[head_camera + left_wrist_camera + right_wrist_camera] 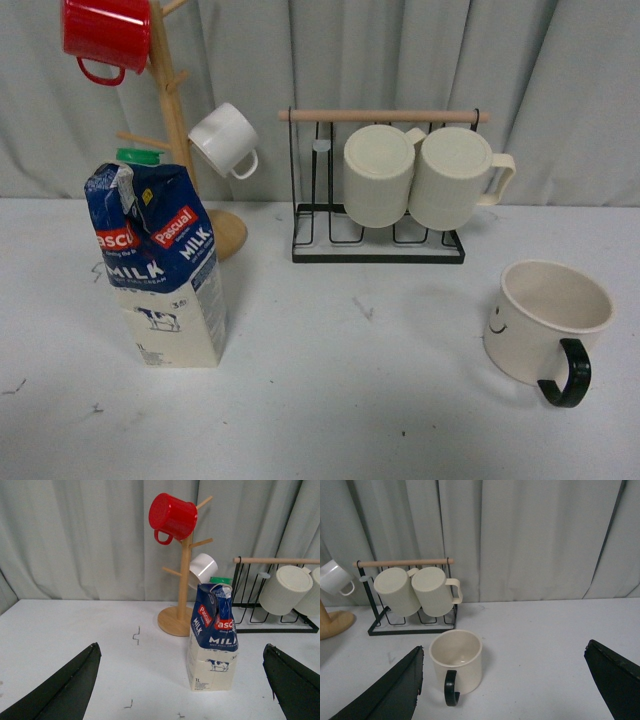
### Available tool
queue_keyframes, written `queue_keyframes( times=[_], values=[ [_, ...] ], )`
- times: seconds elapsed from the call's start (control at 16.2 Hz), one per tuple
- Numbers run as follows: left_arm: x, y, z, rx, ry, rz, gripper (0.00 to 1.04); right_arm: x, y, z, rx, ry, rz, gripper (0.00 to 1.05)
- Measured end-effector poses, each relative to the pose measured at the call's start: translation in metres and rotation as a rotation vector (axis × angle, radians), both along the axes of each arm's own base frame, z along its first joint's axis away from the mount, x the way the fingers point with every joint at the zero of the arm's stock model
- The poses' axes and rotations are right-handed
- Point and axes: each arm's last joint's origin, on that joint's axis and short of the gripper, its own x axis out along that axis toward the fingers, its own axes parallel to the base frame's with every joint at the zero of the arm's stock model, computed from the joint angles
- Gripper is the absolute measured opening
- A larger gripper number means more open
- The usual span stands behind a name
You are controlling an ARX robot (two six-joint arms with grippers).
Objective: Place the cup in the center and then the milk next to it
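Nothing done yet, I'd say. Smiley cup point(545, 320) sits off right on the desk point(330, 410), milk carton point(160, 265) stands off left, neither in the middle. Left hand point(182, 649) and right hand point(505, 647) both gape wide, empty.

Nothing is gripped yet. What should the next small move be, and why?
Probably ease the right end effector forward and down toward the cup. The cup goes first, it stands upright on the right arm's side, that end effector is open and empty, and the milk stands apart on the left.
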Motion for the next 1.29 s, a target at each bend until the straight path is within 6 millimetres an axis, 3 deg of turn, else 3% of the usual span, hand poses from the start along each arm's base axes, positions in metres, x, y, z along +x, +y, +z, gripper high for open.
queue_keyframes(
  times=[0.74,0.8,0.92,1.05,1.17,1.29],
  values=[
    [0.000,0.000,0.000,0.000,0.000,0.000,0.98,0.000,0.000,0.000,0.000,0.000,0.000,0.98],
    [0.000,0.000,0.000,0.000,0.000,0.002,0.98,0.003,-0.002,-0.001,-0.025,0.114,0.106,0.98],
    [0.000,0.000,0.000,0.000,0.000,0.000,0.98,0.042,-0.009,0.023,0.003,0.136,0.205,0.98],
    [0.000,0.000,0.000,0.000,0.000,0.000,0.98,0.107,-0.014,0.033,0.062,0.149,0.146,0.98],
    [0.000,0.000,0.000,0.000,0.000,0.000,0.98,0.169,-0.017,0.005,0.172,0.362,0.035,0.98],
    [0.000,0.000,0.000,0.000,0.000,0.000,0.98,0.203,-0.005,-0.034,0.235,0.607,0.000,0.98]
  ],
)
